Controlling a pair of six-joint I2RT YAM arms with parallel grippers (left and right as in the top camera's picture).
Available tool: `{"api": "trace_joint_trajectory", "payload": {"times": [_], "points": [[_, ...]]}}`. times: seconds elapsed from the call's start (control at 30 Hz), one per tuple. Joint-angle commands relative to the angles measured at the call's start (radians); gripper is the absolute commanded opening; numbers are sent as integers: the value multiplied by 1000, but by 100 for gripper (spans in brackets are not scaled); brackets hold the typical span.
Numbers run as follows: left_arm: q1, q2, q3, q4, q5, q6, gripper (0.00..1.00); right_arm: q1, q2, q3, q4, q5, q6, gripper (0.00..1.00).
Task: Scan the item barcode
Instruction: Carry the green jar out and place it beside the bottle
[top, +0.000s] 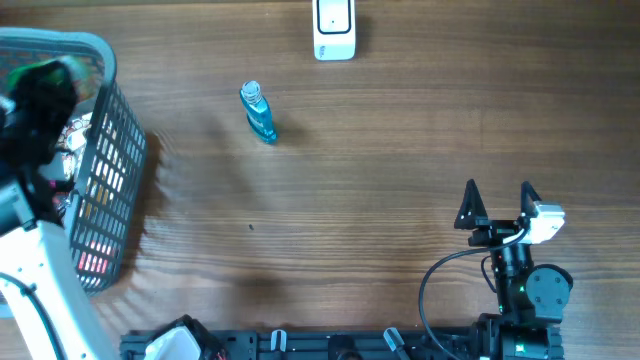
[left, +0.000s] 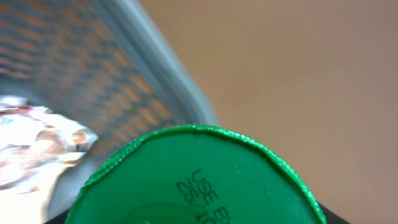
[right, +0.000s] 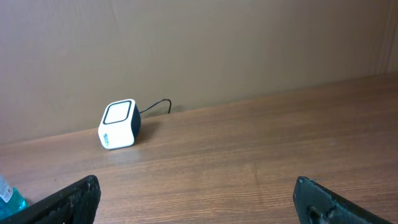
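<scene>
A green round lid (left: 199, 180) with "USE BY" printed on it fills the lower left wrist view, right up against the camera. Overhead, the same green item (top: 45, 72) is at my left gripper (top: 40, 85), held above the grey basket (top: 115, 150); the gripper is shut on it. The white barcode scanner (top: 334, 28) stands at the table's far edge, and also shows in the right wrist view as the scanner (right: 119, 124), facing up. My right gripper (top: 497, 205) rests at the near right, open and empty, with its fingers (right: 68, 202) spread wide over bare wood.
A blue bottle (top: 259, 112) lies on the table between basket and scanner; the bottle's edge (right: 6, 196) shows at the far left of the right wrist view. The basket holds a crinkled foil packet (left: 31, 140) and other packages. The scanner's cable runs behind it.
</scene>
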Motion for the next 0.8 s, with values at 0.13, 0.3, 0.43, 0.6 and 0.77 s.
{"api": "trace_joint_trajectory", "payload": {"times": [0.13, 0.3, 0.43, 0.6, 0.77], "points": [[-325, -26, 2, 79, 40, -9, 66, 4, -6, -1, 5, -13, -5, 100], [-616, 5, 2, 79, -138, -5, 66, 4, -6, -1, 5, -12, -5, 100], [-810, 98, 2, 78, -232, 2, 66, 4, -6, -1, 5, -12, -5, 100], [-978, 303, 2, 61, -364, 55, 70, 4, -6, -1, 5, -13, -5, 100], [-998, 484, 2, 16, -446, 85, 67, 4, -6, -1, 5, -12, -5, 100]]}}
